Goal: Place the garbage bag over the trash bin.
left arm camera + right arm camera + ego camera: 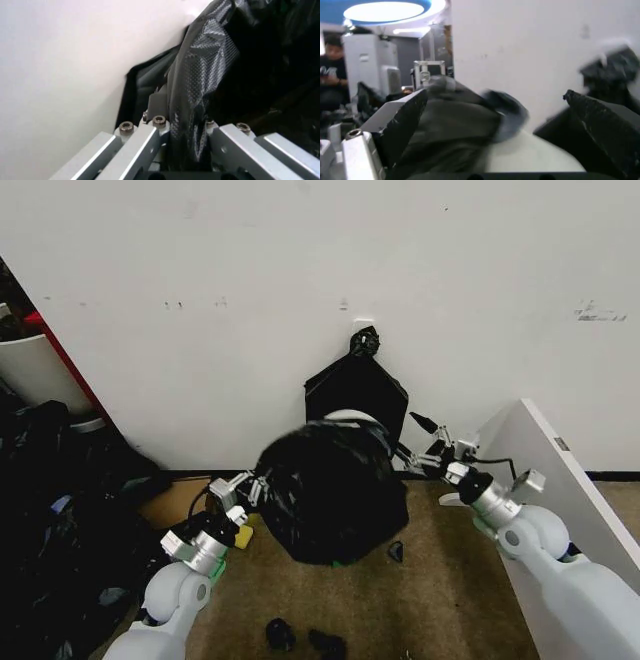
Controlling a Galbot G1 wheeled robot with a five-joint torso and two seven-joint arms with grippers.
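Only the left [247,492] gripper pinches the bag [330,490]; grip it with the right too, then pull evenly down the bin [347,417].

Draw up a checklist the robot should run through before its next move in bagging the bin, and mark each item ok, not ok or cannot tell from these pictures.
1. Left claw grips the garbage bag: ok; in the left wrist view black film passes between its fingers.
2. Right claw grips the bag: not ok; it sits at the bag's edge, with dark film bunched by it in the right wrist view.
3. Bag draped over the trash bin: ok; a strip of white rim shows at the back.
4. Rim fully covered: not ok; that back strip is bare.
5. Bin upright: cannot tell; the bag hides its sides.
6. Floor by the bin: not ok; small dark scraps lie there.
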